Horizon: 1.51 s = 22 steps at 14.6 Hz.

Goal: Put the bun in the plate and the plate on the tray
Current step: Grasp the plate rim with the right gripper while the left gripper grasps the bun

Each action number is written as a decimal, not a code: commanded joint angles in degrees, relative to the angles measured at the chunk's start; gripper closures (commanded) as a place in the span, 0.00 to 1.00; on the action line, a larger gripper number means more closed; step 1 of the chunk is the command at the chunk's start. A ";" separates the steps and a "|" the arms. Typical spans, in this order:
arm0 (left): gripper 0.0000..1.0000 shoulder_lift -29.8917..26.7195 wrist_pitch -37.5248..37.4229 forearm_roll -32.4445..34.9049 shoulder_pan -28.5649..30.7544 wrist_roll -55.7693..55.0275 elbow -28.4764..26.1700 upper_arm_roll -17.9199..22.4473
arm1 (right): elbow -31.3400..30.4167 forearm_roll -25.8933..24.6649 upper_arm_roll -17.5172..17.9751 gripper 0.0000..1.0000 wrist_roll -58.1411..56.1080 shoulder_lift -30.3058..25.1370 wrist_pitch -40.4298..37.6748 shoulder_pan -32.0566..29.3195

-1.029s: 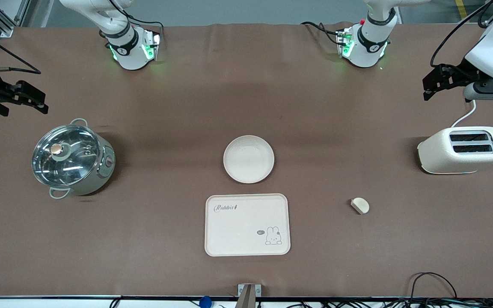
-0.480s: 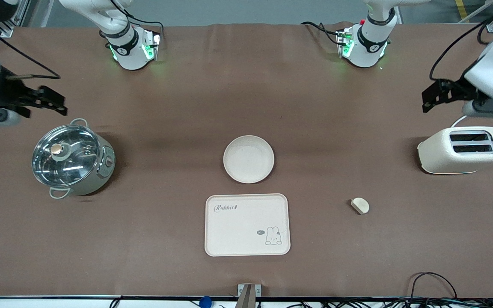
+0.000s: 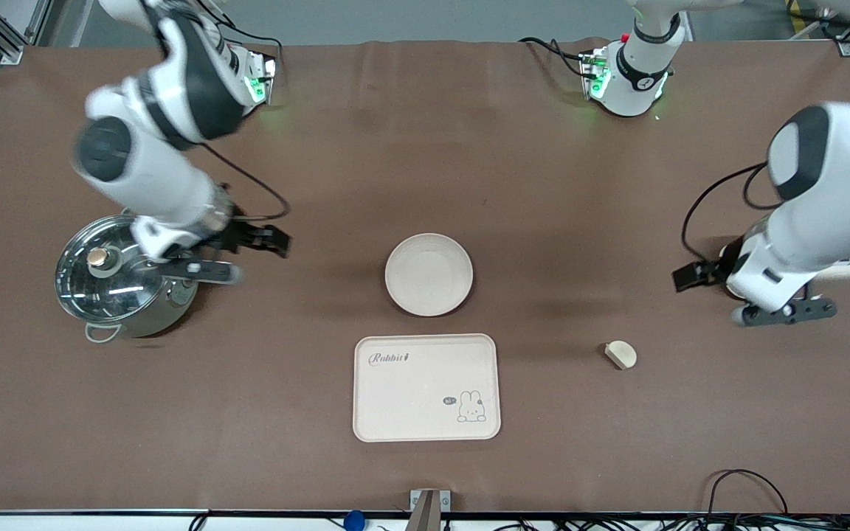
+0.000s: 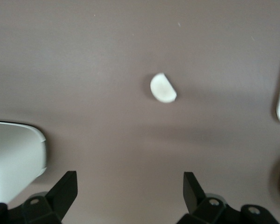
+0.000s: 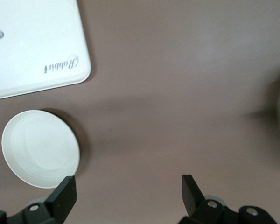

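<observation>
The bun (image 3: 621,355) is lying on the table toward the left arm's end, well apart from the plate (image 3: 429,274) and the tray (image 3: 426,387). The left gripper (image 3: 690,279) is hanging spread open and empty over bare cloth near the bun, with the bun nearer the front camera, so it is the better placed arm. The right gripper (image 3: 274,242) is hanging open beside the pot (image 3: 124,276).

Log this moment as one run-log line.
bun: on table, not in plate | plate: off tray | left pincer: open, over table near bun | right pincer: open, over table between pot and plate
</observation>
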 commanded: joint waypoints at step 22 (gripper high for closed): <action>0.81 22.57 21.64 12.42 -4.25 -29.53 3.59 -7.10 | -2.85 -1.74 -0.48 0.30 17.57 23.59 33.10 15.78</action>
